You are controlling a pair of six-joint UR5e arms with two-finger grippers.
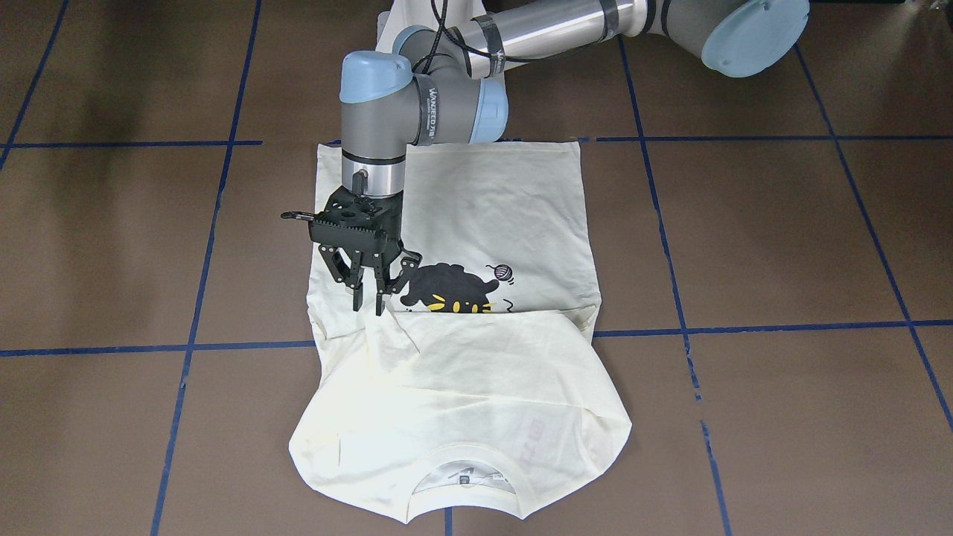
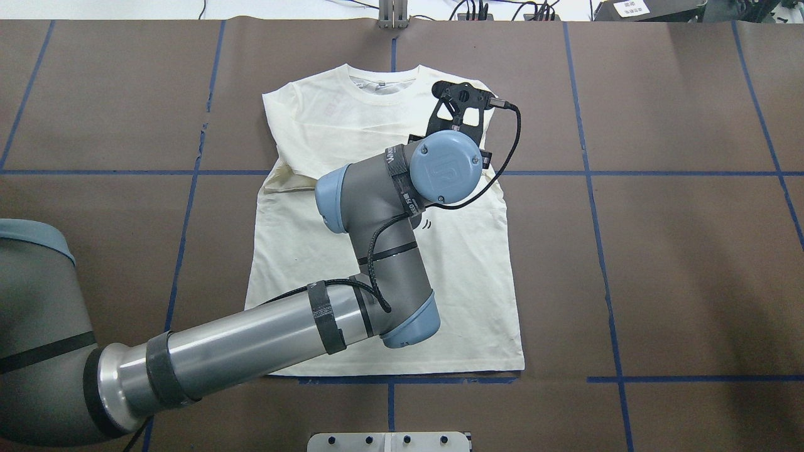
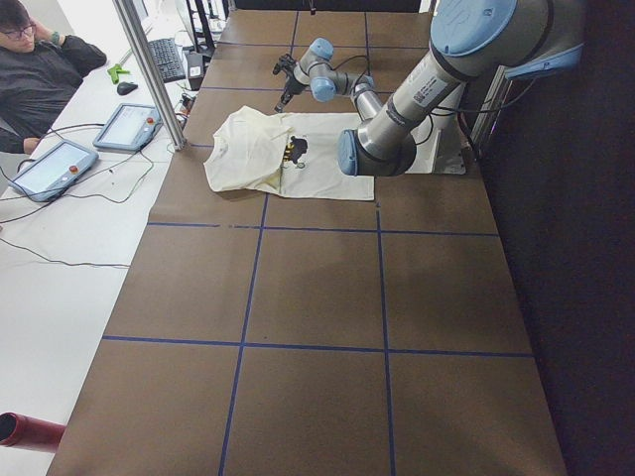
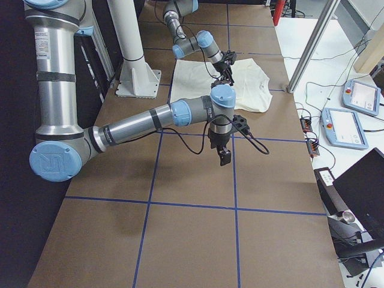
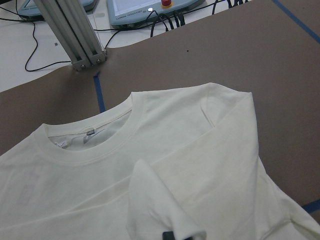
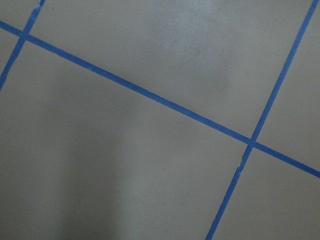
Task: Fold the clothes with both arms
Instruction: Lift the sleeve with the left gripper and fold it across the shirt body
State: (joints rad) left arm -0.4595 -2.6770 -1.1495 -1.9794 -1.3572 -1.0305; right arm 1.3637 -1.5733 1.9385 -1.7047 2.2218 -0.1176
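Left pincer points down over the T-shirt, jaws slightly apart and opening above a small raised peak of cloth just beside the cat print. Wrist cam shows that peak w/ a dark fingertip at its base, but the cloth is no longer gripped. Right pincer hangs over bare desk, well apart from the garment & seen only from the side cam, so can't tell if jaws are apart or together. Its own cam gives just brown surface & blue tape lines. Shirt lies flat mid-desk, hem toward the robot, collar on the far side; a folded-over layer laps part of the print. Handling, prob: v. light, limp knit w/ no stiffness. It'll sag & trail from any single pinch, layers can slide apart, not fragile. Surface looks matte, so expect some drag. Best holds are seamed edges (shoulder fold, hem corners), taking all layers, one point per arm so the fold line comes out straight.
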